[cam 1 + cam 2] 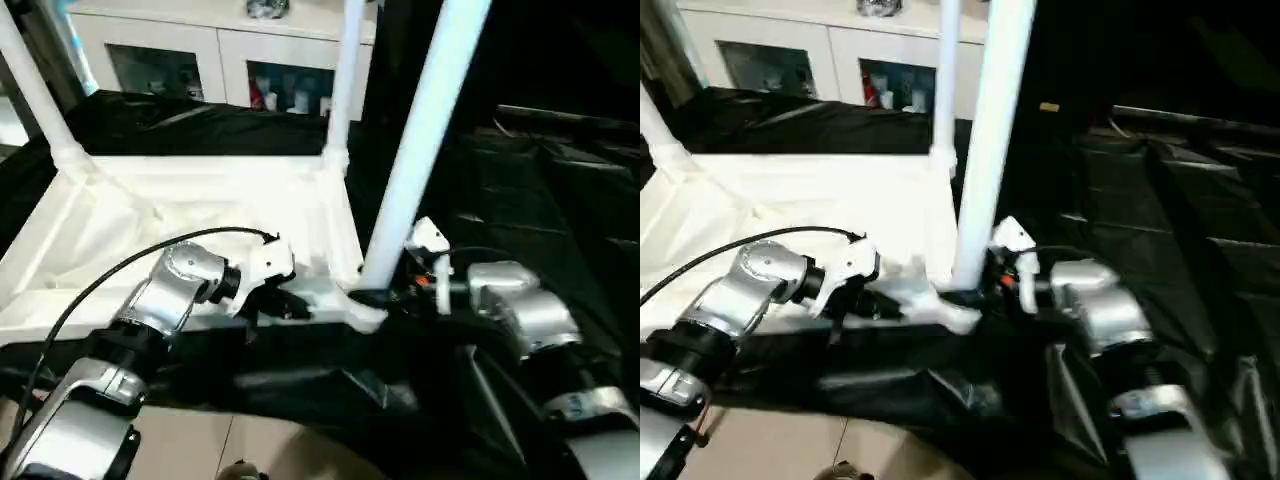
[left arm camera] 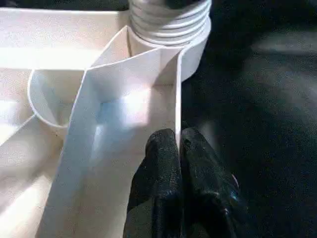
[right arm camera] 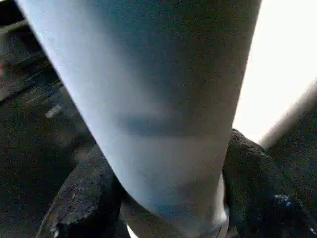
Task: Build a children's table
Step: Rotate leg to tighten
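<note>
Gripped leg (image 1: 425, 140) stands upright (leaning slightly right).

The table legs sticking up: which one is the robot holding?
The nearest leg, at the tabletop's near right corner. The right gripper has its jaws around its base. The far-right leg and far-left leg stand untouched.

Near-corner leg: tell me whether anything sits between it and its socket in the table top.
Nothing visible does. The leg already stands in the corner socket, its threaded end showing at the rim. The right pincer is closed around the leg near its base, and the left pincer pinches the table top's edge wall beside that socket.
</note>
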Tool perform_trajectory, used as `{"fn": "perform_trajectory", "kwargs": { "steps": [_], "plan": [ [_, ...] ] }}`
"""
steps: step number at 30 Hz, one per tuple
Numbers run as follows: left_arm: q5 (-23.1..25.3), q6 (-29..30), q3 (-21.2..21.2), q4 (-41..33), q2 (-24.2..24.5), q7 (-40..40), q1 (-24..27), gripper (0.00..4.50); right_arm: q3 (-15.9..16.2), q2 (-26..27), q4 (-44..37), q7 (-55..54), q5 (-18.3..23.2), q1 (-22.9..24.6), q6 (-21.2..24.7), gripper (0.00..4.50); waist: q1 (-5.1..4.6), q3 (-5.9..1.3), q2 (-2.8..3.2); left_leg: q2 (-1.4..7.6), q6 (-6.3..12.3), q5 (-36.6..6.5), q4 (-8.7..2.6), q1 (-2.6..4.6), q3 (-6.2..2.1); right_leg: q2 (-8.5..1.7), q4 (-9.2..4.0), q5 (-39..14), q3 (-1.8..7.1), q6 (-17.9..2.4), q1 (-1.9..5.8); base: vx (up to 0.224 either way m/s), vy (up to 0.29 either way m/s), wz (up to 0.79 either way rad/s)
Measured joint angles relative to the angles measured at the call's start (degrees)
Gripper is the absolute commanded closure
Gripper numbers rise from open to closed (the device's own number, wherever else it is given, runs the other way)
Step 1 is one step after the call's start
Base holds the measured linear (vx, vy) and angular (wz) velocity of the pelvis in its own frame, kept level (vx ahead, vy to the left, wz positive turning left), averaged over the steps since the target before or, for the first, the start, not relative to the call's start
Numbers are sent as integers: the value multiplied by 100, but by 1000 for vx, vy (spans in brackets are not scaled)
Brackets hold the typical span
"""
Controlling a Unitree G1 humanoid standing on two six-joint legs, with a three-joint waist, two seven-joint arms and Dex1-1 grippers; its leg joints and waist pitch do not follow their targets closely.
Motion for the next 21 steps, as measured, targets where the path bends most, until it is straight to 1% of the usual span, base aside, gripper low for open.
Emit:
{"fn": "perform_trajectory", "kwargs": {
  "steps": [1, 3, 5, 6, 8, 12, 13, 14, 15, 17, 20, 21],
  "plan": [
    [35, 108, 37, 119, -176, 287, -81, 450, -169, 149, 187, -494, -1, -93, -18, 207, -47, 0, 0, 0, 0, 0, 0, -1, -9, -5, -27, 0, -18, 0, 6, 0, 0, 0],
    [51, 254, 78, 237, -395, 623, -155, 450, -376, 315, 436, -1098, 33, -216, -43, 207, -161, 2, 3, 4, 1, -1, -4, -6, -50, -24, -108, 0, -105, 0, 34, 0, 0, 0],
    [74, 419, 132, 389, -642, 1018, -260, 450, -583, 481, 699, -1704, 37, -391, -55, 207, -230, 0, 8, -3, 2, -2, -1, -4, -53, -85, -123, 0, -181, 0, 37, 0, 0, 0],
    [74, 496, 185, 492, -761, 1221, -316, 450, -688, 573, 844, -1975, 64, -481, -99, 207, -255, 1, 11, -7, 7, -5, -1, -4, -52, -101, -126, 0, -197, 0, 38, 0, 0, 0],
    [125, 679, 226, 689, -1009, 1667, -475, 450, -863, 739, 1153, -2590, 80, -689, -161, 207, -284, 2, 15, -6, 9, -6, -1, -3, -54, -112, -140, 0, -226, 0, 41, 0, 0, 0],
    [211, 768, 265, 905, -1266, 2071, -632, 450, -1050, 896, 1430, -3199, 53, -866, -309, 207, -315, 10, 38, 1, 16, -12, -6, -3, -74, -164, -204, 0, -350, 0, 72, 0, 0, 0],
    [237, 768, 273, 919, -1300, 2123, -635, 450, -1072, 912, 1462, -3263, 34, -884, -328, 207, -325, 11, 47, 2, 20, -14, -6, -1, -77, -184, -220, 0, -395, 0, 84, 0, 0, 0],
    [261, 768, 267, 946, -1322, 2179, -644, 450, -1099, 942, 1516, -3336, 11, -908, -345, 207, -333, 6, 67, 6, 22, -16, -6, 6, -95, -196, -252, 0, -445, 0, 112, 0, 0, 0],
    [278, 767, 257, 963, -1329, 2196, -650, 450, -1100, 956, 1538, -3370, -12, -916, -348, 208, -340, 3, 83, 7, 24, -19, -7, 10, -119, -196, -284, 0, -472, 0, 134, 0, 0, 0],
    [295, 765, 257, 1006, -1329, 2218, -676, 450, -1100, 983, 1569, -3419, -44, -938, -371, 208, -347, -3, 101, 4, 25, -20, -7, 4, -135, -196, -308, 0, -488, 1, 144, 0, 0, 0],
    [296, 740, 251, 1105, -1329, 2227, -734, 450, -1100, 1000, 1659, -3448, -76, -978, -444, 208, -356, -1, 111, 2, 25, -20, -7, 9, -137, -197, -311, 0, -491, 1, 132, 0, 0, 0],
    [298, 735, 248, 1132, -1328, 2225, -755, 450, -1100, 1003, 1676, -3450, -91, -988, -462, 208, -358, 3, 121, 2, 25, -20, -7, 10, -146, -197, -317, 0, -504, 1, 131, 0, 0, 0]
  ]
}}
